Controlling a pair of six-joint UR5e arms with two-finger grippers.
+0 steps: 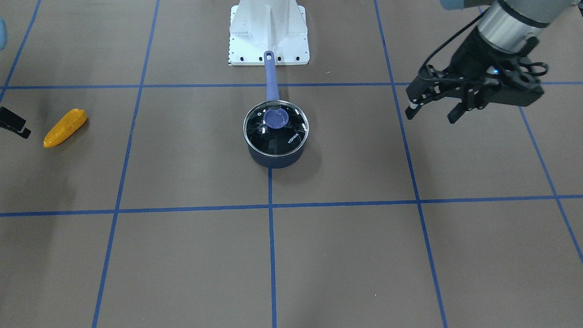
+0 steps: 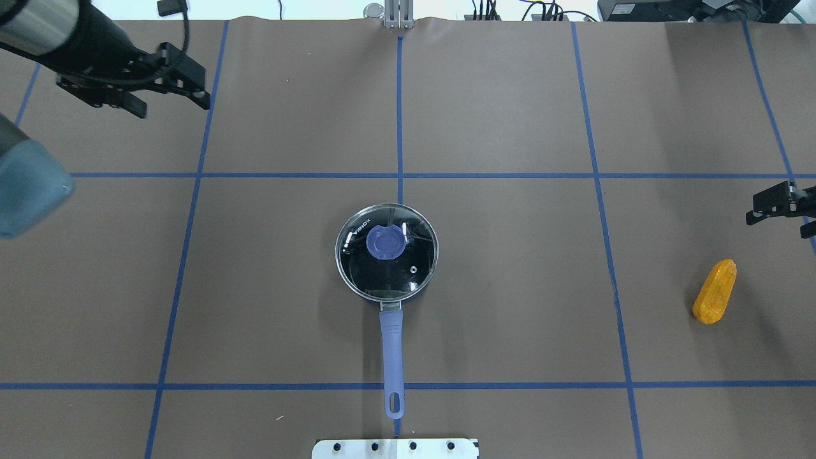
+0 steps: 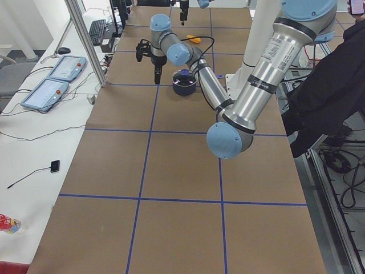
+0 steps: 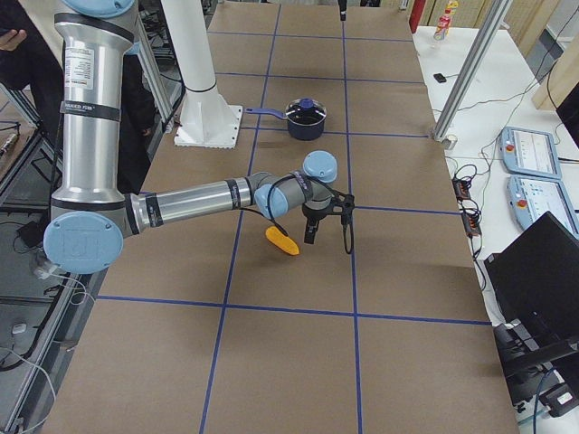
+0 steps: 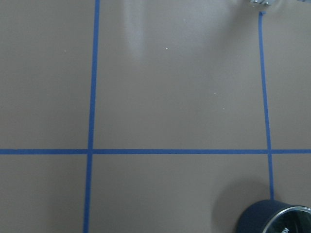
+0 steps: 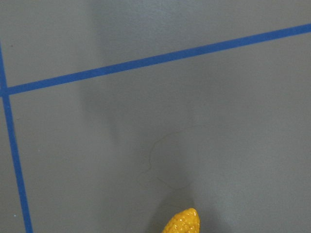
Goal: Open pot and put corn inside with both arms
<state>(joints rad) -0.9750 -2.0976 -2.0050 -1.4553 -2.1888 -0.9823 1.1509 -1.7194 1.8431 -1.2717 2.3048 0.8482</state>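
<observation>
Staging, nothing grasped: left claw (image 1: 431, 116) fingers apart, high toward counter's (image 2: 510, 95) far-left corner; right claw (image 2: 781, 213) apart near corn (image 2: 714, 291) at right edge. Lid (image 2: 395, 277) on pot (image 1: 273, 157) mid-counter. Next: left onto lid knob (image 2: 386, 243), right onto corn.

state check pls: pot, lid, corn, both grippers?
pot: upright, closed.
lid: seated on the pot.
corn: lying on its side, ungripped.
left gripper: open, empty, well clear of the pot.
right gripper: open, empty, near the corn, not touching it.
</observation>
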